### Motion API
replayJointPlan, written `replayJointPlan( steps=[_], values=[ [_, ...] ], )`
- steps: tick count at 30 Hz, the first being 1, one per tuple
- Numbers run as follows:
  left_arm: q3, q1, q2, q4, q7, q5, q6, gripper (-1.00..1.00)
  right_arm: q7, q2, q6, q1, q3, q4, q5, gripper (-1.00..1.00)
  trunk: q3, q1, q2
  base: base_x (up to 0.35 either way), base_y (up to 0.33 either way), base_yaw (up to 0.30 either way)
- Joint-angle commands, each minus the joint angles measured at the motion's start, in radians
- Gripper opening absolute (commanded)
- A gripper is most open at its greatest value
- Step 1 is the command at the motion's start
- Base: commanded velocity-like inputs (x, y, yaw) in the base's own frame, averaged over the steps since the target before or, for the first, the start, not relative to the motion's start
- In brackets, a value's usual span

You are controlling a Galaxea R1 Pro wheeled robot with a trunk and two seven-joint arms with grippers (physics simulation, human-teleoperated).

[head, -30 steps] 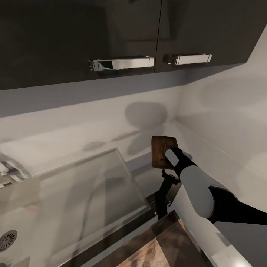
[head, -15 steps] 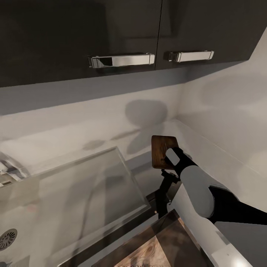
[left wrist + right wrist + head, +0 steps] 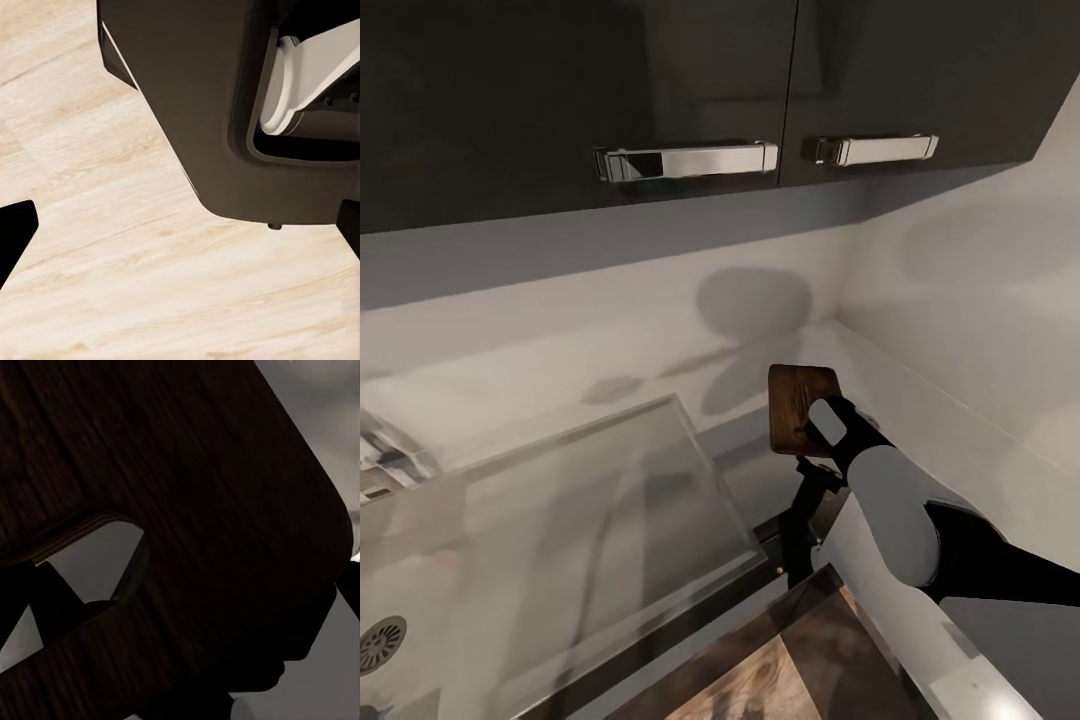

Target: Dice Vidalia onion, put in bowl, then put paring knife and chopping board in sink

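Nearest, at the bottom edge of the head view, a brown wooden patch (image 3: 780, 670) sits beside the right arm (image 3: 890, 520), which reaches forward and up. Its right tool (image 3: 822, 440) is open at the chopping board (image 3: 800, 405), upright above the grey surface (image 3: 760, 480); the wrist view shows the board's handle slot (image 3: 90, 547) close up. Left of it lies the sink (image 3: 560, 540), drain (image 3: 380, 645) at the near left. Farther up hang dark cabinets (image 3: 660, 90). Whether the left tool is released, I cannot tell; its camera looks at pale wooden floor (image 3: 112, 262).
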Motion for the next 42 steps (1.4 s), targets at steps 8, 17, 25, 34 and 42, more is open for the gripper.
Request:
replayJointPlan(
  steps=[8,17,25,34,42],
  values=[
    [0.000,0.001,0.000,-0.002,0.000,0.006,-0.001,1.00,-0.006,-0.014,0.009,0.000,0.002,0.010,0.001,-1.00,-0.002,0.001,-0.001,0.000,0.000,0.000],
    [0.000,0.001,0.000,-0.001,0.000,0.006,-0.001,1.00,-0.010,-0.017,0.009,0.000,0.001,0.010,0.001,-1.00,-0.002,0.001,-0.001,0.000,0.000,0.000],
    [-0.001,0.001,0.000,-0.001,0.000,0.006,-0.001,1.00,-0.012,-0.017,0.009,0.001,0.001,0.010,0.001,-1.00,-0.002,0.001,-0.001,0.000,0.000,0.000],
    [-0.001,0.000,0.000,-0.001,0.000,0.006,-0.001,1.00,-0.014,-0.015,0.011,-0.001,0.001,0.000,-0.001,-1.00,0.009,0.001,-0.001,-0.005,0.000,0.000],
    [-0.001,0.001,0.000,0.000,0.000,0.006,-0.001,1.00,-0.014,-0.015,0.011,-0.001,0.001,0.000,-0.002,-1.00,0.019,0.001,-0.001,-0.254,0.000,0.000]
  ],
)
